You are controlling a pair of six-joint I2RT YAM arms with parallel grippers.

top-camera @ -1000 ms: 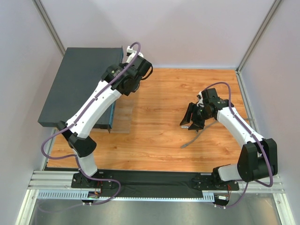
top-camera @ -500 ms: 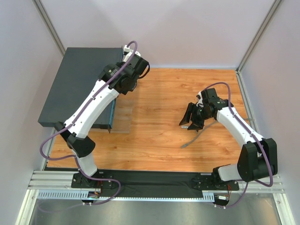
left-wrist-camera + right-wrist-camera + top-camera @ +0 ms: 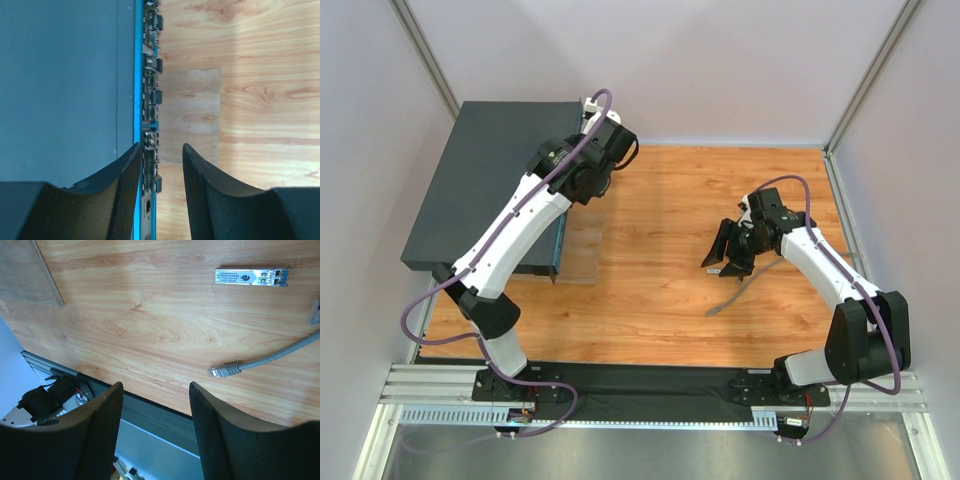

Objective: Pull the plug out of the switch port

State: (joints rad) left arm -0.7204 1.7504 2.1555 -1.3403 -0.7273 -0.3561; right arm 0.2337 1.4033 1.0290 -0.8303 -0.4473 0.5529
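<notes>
The switch (image 3: 480,180) is a flat dark grey-teal box at the table's left. Its thin front face, edged in blue (image 3: 151,100), carries a row of small sockets. My left gripper (image 3: 160,165) is open and points down over that face, one finger over the switch's top and the other over the table. A small dark tab (image 3: 158,184) juts from the face between the fingers; no cable leads from it. My right gripper (image 3: 720,262) is open and empty above the table. A grey cable with a clear plug (image 3: 225,371) lies loose on the wood, and also shows in the top view (image 3: 735,295).
A small silver module with a blue end (image 3: 251,276) lies on the table near the cable. A pale rectangular patch (image 3: 582,250) lies on the wood in front of the switch. Walls enclose the table on three sides; a black rail (image 3: 620,380) runs along the near edge.
My left wrist has shifted slightly back and left along the switch's front face. The right arm has barely moved.
</notes>
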